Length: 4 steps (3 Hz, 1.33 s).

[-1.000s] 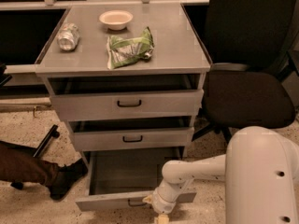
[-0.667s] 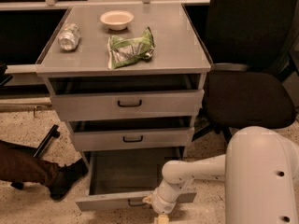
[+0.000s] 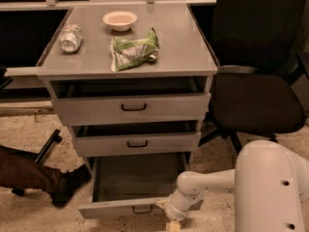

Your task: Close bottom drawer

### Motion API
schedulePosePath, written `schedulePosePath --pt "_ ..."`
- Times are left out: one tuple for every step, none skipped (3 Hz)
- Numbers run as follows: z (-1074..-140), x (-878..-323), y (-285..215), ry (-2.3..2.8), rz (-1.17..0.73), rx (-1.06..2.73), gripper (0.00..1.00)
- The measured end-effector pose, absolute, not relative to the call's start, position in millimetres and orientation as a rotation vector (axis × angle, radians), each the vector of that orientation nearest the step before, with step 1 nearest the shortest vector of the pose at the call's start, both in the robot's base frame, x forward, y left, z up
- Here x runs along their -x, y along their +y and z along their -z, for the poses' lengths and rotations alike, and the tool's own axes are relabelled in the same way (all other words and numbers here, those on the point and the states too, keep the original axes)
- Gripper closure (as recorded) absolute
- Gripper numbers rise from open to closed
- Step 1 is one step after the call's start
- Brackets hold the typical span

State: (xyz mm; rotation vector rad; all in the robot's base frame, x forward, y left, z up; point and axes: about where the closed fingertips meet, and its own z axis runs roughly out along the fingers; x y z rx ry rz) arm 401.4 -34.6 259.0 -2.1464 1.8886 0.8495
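Note:
The bottom drawer (image 3: 135, 180) of the grey cabinet is pulled far out and looks empty inside. Its narrow front panel (image 3: 116, 208) carries a small dark loop handle (image 3: 142, 210) at the centre. My white arm reaches in from the right, and my gripper (image 3: 170, 221) sits at the right end of that front panel, low at the frame's bottom edge, close against it. The middle drawer (image 3: 137, 144) and top drawer (image 3: 133, 108) stand slightly open above.
On the cabinet top (image 3: 188, 47) lie a white bowl (image 3: 119, 19), a green snack bag (image 3: 134, 50) and a crushed can (image 3: 70, 37). A black office chair (image 3: 256, 100) stands right of the cabinet. A person's leg and dark shoe (image 3: 67, 185) lie on the floor at left.

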Motion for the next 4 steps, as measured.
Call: schedulePosePath --pt "-208.3 -428.7 -82.9 1.924 -0.757 2.059 0.00" --pt "-208.2 -428.7 -82.9 1.924 -0.758 2.059 0.00" --pt "-206.3 -427.4 -84.6 1.932 -0.765 2.043 0.00" --pt "-190.9 -423.7 -89.2 1.953 -0.801 2.007 0.00"
